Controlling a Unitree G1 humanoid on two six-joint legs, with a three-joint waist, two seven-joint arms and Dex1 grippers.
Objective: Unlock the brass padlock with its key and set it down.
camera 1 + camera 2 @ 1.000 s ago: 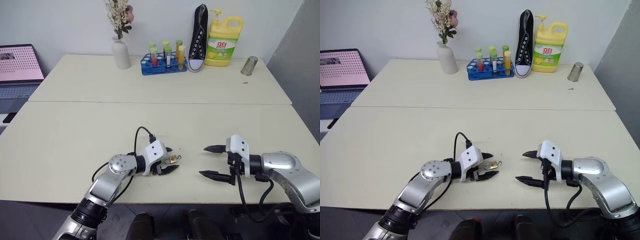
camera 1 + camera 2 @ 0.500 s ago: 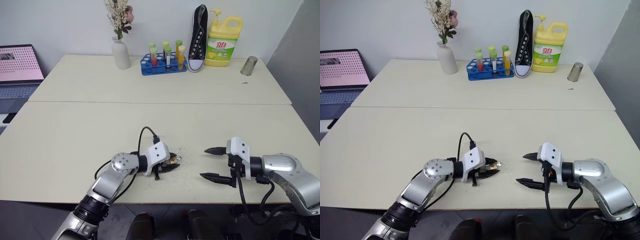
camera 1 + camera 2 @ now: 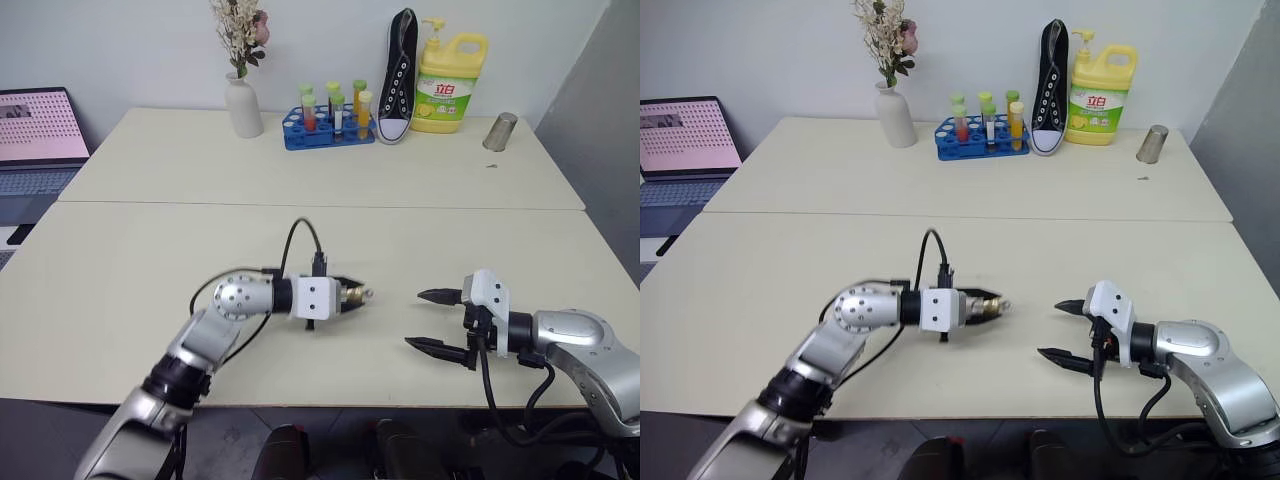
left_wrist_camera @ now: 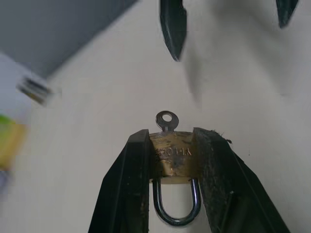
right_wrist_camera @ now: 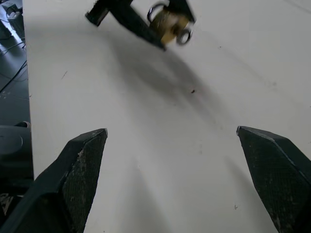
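left tool (image 4: pixel 171 160): clamped on the brass padlock (image 4: pixel 173 158), key (image 4: pixel 166 120) pointing right
right tool (image 3: pixel 430 320): spread wide, holding nothing, right of padlock
counter (image 3: pixel 300 160): cream

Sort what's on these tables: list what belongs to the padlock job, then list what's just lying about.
For the job: small brass padlock with silvery key in it, shut in the left hand; open right hand.

Lying about: white vase, blue tube rack, black sneaker, yellow detergent jug, metal cup, laptop.

The brass padlock (image 4: pixel 173 159) sits clamped between the left gripper's (image 4: pixel 171 160) fingers above the table, shackle closed, key (image 4: pixel 166 119) in its keyhole.
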